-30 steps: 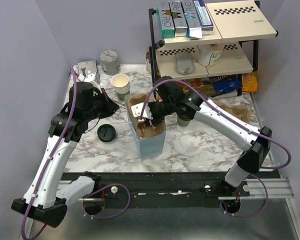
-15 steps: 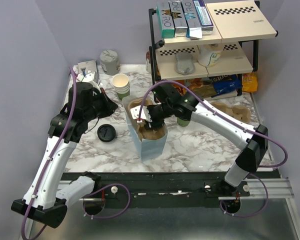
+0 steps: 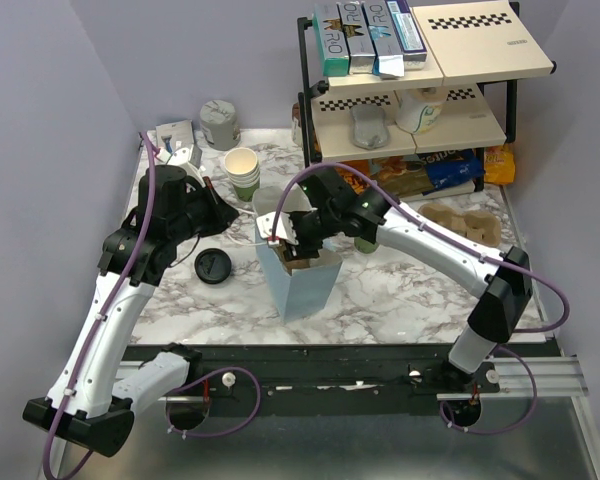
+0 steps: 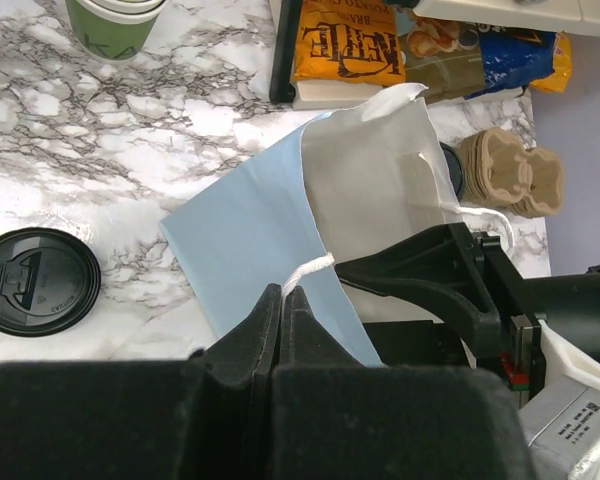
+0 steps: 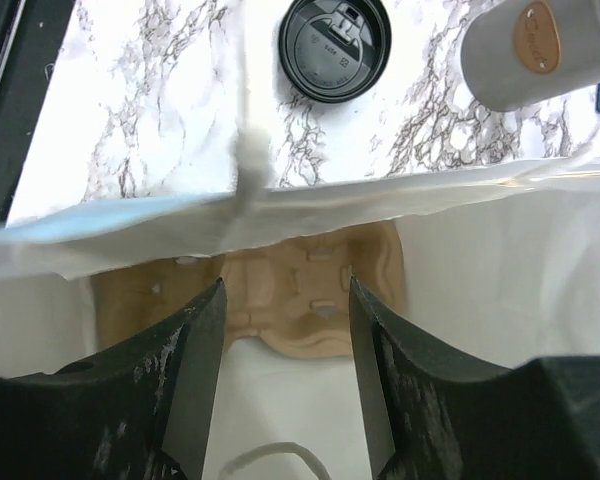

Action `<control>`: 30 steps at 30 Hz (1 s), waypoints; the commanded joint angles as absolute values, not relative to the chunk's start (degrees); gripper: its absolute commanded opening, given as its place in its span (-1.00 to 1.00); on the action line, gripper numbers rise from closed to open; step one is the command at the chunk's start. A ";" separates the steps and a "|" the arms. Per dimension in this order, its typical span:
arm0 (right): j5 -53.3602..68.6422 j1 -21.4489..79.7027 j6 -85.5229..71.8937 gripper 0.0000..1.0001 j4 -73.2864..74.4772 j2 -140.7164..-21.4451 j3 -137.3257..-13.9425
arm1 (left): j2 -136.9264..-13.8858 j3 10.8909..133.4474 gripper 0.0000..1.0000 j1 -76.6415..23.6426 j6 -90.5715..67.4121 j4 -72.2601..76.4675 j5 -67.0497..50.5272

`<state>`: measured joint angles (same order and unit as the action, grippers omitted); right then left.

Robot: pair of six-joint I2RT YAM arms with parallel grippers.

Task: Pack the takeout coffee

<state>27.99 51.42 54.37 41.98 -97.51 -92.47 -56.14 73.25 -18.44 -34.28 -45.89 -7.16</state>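
The takeout coffee (image 3: 366, 243), green-sided, stands just right of the blue paper bag (image 3: 305, 285) and is mostly hidden behind my right arm. My left gripper (image 3: 242, 220) is shut on the bag's white string handle (image 4: 310, 268) and holds the mouth open; its fingers (image 4: 265, 320) press together on the string. My right gripper (image 3: 285, 240) is open and reaches down inside the bag (image 5: 500, 260). Between its fingers (image 5: 200, 340) I see a brown cardboard cup carrier (image 5: 300, 290) lying on the bag's bottom; nothing is held.
A loose black lid (image 3: 212, 267) lies left of the bag. A stack of lidless cups (image 3: 242, 170) stands behind it. Spare carriers (image 3: 470, 225) sit at the right. A shelf rack (image 3: 410, 90) fills the back right, and a grey canister (image 3: 220, 122) stands at the back left.
My right gripper has gone deeper into the bag, and the brown carrier that showed at the bag's mouth now lies at the bottom. The bag's mouth has shifted slightly. The left arm holds still.
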 commanded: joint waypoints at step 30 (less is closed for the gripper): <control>15.29 51.68 29.01 0.36 30.32 -91.06 -88.86 | -51.94 70.75 -1.00 -18.11 -32.08 -43.68 -8.70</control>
